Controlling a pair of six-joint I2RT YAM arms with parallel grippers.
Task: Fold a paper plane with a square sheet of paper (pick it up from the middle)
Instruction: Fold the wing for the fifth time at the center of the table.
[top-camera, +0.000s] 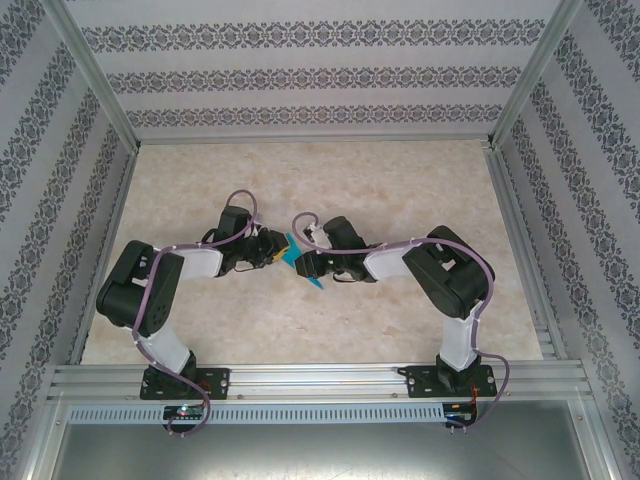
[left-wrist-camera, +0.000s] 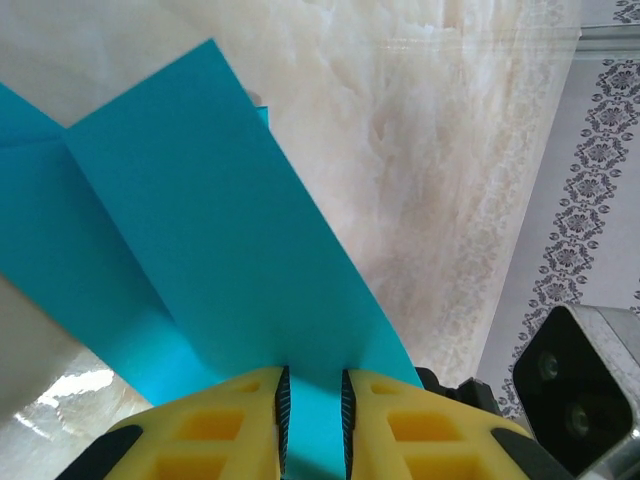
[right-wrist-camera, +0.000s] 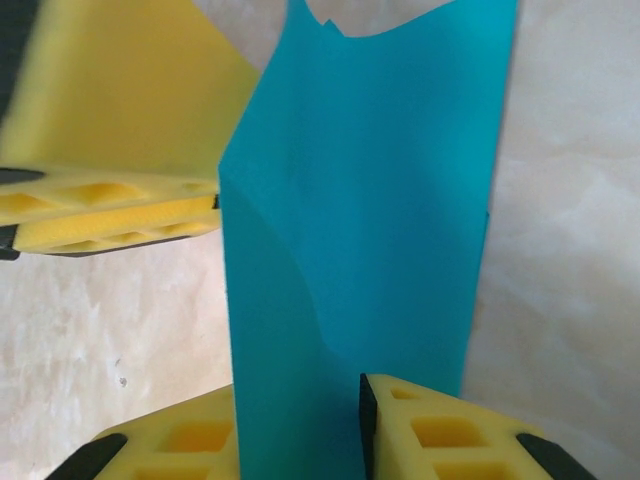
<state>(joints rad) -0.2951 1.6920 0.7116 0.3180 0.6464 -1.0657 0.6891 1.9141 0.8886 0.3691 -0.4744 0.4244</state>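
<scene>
The teal sheet of paper (top-camera: 294, 252), creased into long layered flaps, hangs between my two grippers at the middle of the table, one pointed end (top-camera: 316, 284) sticking out towards the front. My left gripper (top-camera: 272, 254) reaches it from the left. In the left wrist view the paper (left-wrist-camera: 200, 220) runs into the narrow gap of the left gripper (left-wrist-camera: 314, 385), whose pads stand slightly apart. In the right wrist view a folded flap (right-wrist-camera: 370, 180) stands between the jaws of my right gripper (right-wrist-camera: 298, 395) and hides the tip of its left finger. The right pad (right-wrist-camera: 366, 410) sits beside the paper. The left gripper's yellow fingers (right-wrist-camera: 110, 205) show at upper left.
Beige marbled tabletop (top-camera: 330, 180) lies inside an aluminium frame with patterned walls (top-camera: 300, 75). The right arm's wrist camera (left-wrist-camera: 575, 395) is close to the left gripper. Both arms (top-camera: 150, 290) (top-camera: 450, 275) bend inwards from the near rail.
</scene>
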